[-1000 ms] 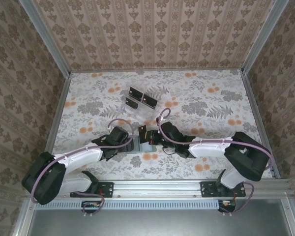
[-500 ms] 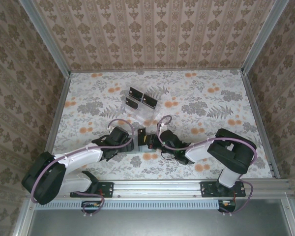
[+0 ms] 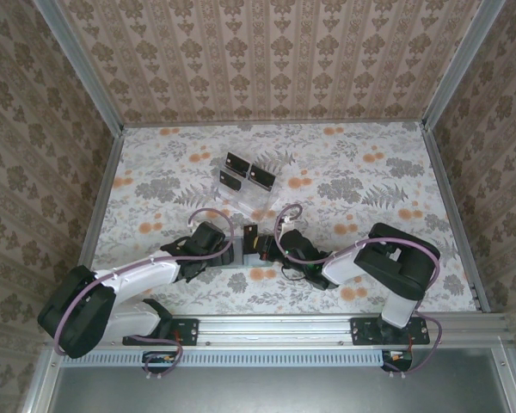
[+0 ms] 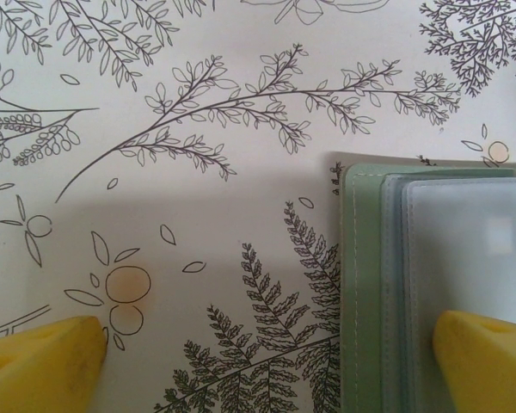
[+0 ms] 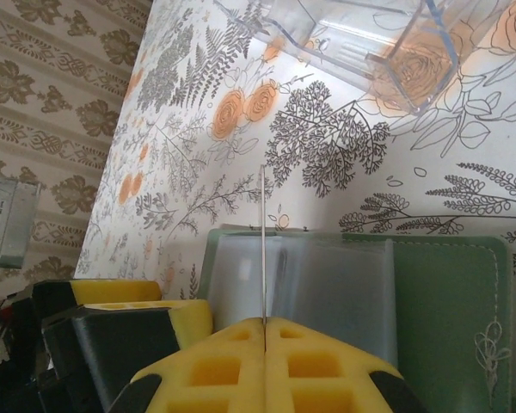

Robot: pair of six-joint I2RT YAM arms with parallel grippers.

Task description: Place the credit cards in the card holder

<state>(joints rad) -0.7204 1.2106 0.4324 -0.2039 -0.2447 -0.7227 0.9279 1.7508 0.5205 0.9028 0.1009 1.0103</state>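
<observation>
The card holder (image 5: 451,310) lies open on the table, grey-green, its clear sleeves (image 5: 327,284) facing up. My right gripper (image 5: 265,323) is shut on a credit card (image 5: 263,241), seen edge-on and standing upright over the sleeves. From above, that black card (image 3: 250,234) sits at the right gripper (image 3: 260,243), over the card holder (image 3: 239,261). My left gripper (image 4: 267,361) is open; one yellow fingertip (image 4: 486,357) rests on the holder's sleeve (image 4: 464,249), the other (image 4: 43,357) on the bare table. Three more credit cards (image 3: 236,161) stand in the rack.
A clear plastic slotted rack (image 3: 245,185) stands behind the holder, its corner (image 5: 370,43) just beyond the held card. The left gripper's yellow finger (image 5: 120,292) lies close at the holder's left edge. Patterned walls close in the table on three sides.
The right arm has drawn its elbow in to the left while the held card stayed over the holder, turned a little. The left arm has not moved.
</observation>
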